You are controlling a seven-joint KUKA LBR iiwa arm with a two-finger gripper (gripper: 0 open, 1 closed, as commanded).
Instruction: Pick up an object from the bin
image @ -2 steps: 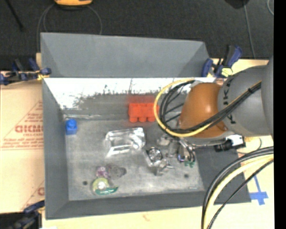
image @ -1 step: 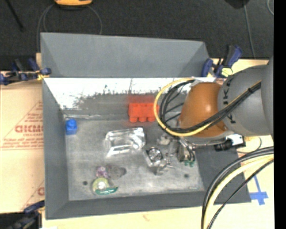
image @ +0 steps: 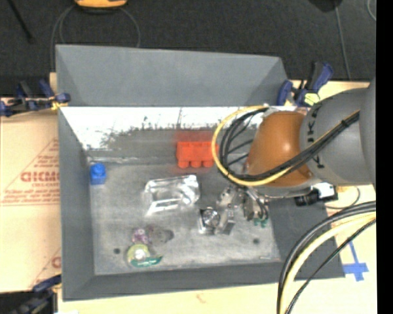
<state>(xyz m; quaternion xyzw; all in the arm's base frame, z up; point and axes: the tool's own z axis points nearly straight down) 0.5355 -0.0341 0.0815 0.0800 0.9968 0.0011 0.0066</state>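
The tool (image: 221, 216) is seen low over the floor of the bin (image: 78, 175); whether it is apart or together cannot be told. A clear crumpled plastic piece (image: 172, 193) lies just beside it, an orange-red block (image: 195, 154) is found near it toward the back wall, and a purple-and-green round thing (image: 143, 248) lies farther off.

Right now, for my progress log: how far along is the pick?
Done: the tool is low in the grey metal bin, beside a small silvery object. In hand: the approach; no grip visible. Left: grasp and lift. The orange plastic block and clear plastic packet lie apart.
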